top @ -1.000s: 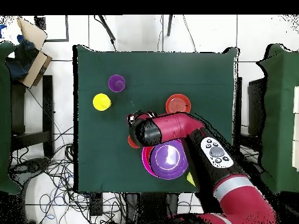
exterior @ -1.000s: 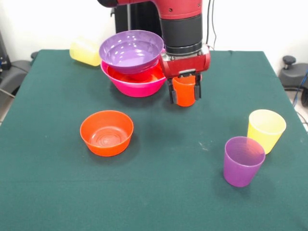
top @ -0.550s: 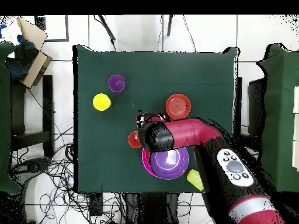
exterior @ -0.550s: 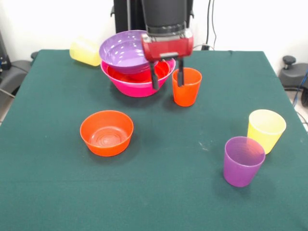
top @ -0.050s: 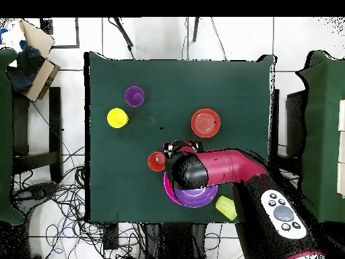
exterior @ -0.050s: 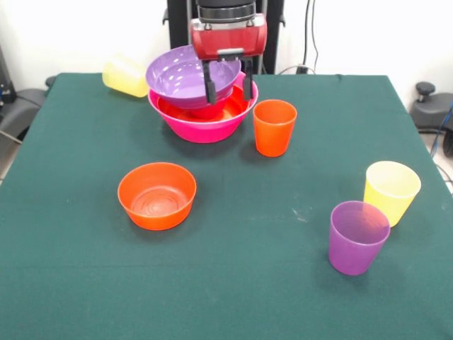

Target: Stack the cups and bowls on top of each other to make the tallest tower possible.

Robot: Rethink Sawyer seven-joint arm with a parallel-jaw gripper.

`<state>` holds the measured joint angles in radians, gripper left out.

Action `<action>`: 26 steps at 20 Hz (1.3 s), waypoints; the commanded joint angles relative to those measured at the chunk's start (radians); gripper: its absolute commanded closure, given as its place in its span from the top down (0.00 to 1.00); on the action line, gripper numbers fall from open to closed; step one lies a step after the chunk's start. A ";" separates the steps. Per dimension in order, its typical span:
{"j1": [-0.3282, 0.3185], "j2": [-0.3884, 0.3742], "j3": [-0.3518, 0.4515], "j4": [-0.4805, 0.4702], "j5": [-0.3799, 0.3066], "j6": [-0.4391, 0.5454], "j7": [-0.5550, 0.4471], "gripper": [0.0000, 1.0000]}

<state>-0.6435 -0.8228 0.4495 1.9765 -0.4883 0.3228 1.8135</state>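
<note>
the red and black robot arm's claw [exterior @ -0.050s: 227,83] hangs in the top middle of the front view, right over the pile of shiny plastic bowls. its two dark fingers [exterior @ -0.050s: 209,88] are spread apart and there is nothing between them.

the pile [exterior @ -0.050s: 202,106] has a big pink bowl [exterior @ -0.050s: 205,126] at the bottom, an orange bowl [exterior @ -0.050s: 223,108] inside it, and a wide purple bowl [exterior @ -0.050s: 180,76] tipped on top, leaning to the left.

just to the right of the pile a smooth orange plastic cup [exterior @ -0.050s: 274,127] stands upright on the green table [exterior @ -0.050s: 233,269], apart from the claw. a yellow cup [exterior @ -0.050s: 125,76] lies on its side in the upper left, near the pile.

a small round orange bowl [exterior @ -0.050s: 156,195] sits by itself, left of the middle. in the lower right a purple cup [exterior @ -0.050s: 357,237] and another yellow cup [exterior @ -0.050s: 391,192] stand just beside each other.

from above, the arm [top @ -0.050s: 222,168] covers part of the pile, and the orange cup shows to the left of it.
</note>
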 commanded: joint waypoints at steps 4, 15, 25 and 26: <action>0.045 0.002 -0.015 0.115 0.007 0.021 0.090 1.00; 0.152 0.084 -0.107 0.090 -0.009 -0.089 0.178 1.00; 0.256 0.139 -0.195 0.071 0.028 -0.180 0.218 1.00; 0.265 0.147 -0.203 0.068 0.031 -0.190 0.221 1.00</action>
<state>-0.4261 -0.7568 0.3027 2.0335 -0.4872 0.1949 1.8398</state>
